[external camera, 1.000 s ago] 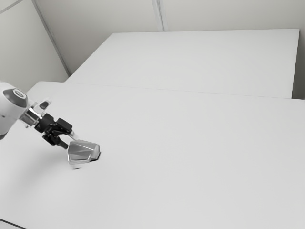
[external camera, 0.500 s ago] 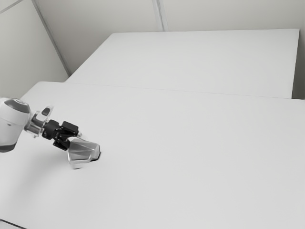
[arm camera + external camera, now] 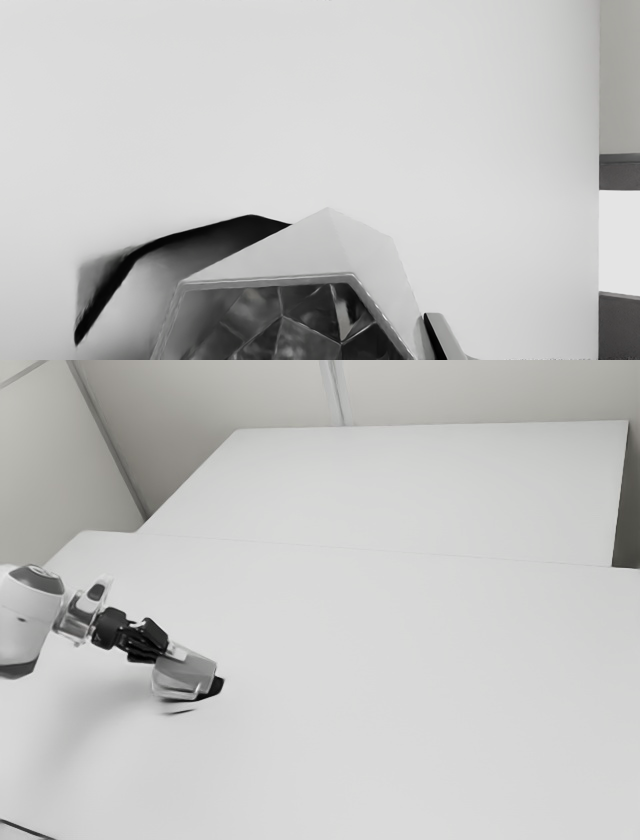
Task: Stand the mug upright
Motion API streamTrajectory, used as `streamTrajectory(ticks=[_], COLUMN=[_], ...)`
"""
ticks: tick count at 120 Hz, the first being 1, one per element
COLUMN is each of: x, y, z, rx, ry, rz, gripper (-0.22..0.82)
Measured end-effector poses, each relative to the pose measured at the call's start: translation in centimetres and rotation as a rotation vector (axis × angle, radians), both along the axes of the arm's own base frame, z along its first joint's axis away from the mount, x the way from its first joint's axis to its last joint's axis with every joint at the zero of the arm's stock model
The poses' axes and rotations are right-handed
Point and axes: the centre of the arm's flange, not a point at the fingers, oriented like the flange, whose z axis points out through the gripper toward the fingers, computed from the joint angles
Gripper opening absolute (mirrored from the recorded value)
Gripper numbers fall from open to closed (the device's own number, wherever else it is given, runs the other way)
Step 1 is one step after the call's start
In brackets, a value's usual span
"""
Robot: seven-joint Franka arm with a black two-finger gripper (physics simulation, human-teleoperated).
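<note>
Claw [image 3: 166, 652], black, one: drawn in and pinching the mug [image 3: 185, 675] at its rim end, the body reaching in from the exterior view's left. One finger [image 3: 441, 335], grey with a dark inner edge, lies along the outside of the mug's wall; the other is hidden at the mug.

Mug, grey, faceted, one: at my claw's tips, on the left, near part of the worktop [image 3: 400, 690]. Tipped over, not upright; its many-sided mouth faces back toward my claw, its closed end toward the exterior view's right. Interior dark, glossy, broken into angular panes. Whether it touches the worktop I cannot tell.

Shadow [image 3: 217, 686], black: beside the closed end, with a thin dark streak just near of the mug. The wrist view gives it as a bent dark band running out from the mug's side.

Behind my claw: silvery mount [image 3: 76, 622], then my arm [image 3: 22, 625], white with grey caps, at the left edge.

Worktop: white, plain, broad. Dark line [image 3: 28, 830]: at its near left corner.

Pale slab [image 3: 410, 485], one: beyond the worktop's far edge. Wall [image 3: 200, 395], light grey, paneled: at the far side.
</note>
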Motion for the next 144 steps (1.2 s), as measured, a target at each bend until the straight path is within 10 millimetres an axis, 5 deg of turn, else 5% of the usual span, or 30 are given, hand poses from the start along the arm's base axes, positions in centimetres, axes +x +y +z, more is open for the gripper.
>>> streamTrajectory(ticks=[15,32,60,82,102,144], x=[0.4,2.0,4.0,2.8,-0.2,-1.7], y=[-0.8,-3.4,-11.4,-18.5,-20.6,-21.1], z=[1.0,5.4,13.4,17.1,15.6,10.2], rx=[0.017,0.098,0.392,0.638,0.794,0.909], ry=[-0.027,-0.089,-0.095,-0.046,0.005,-0.014], rz=[-0.026,-0.119,-0.391,-0.533,-0.5,-0.295], gripper=[-0.15,-0.16,-0.17,-0.17,-0.18,-0.18])
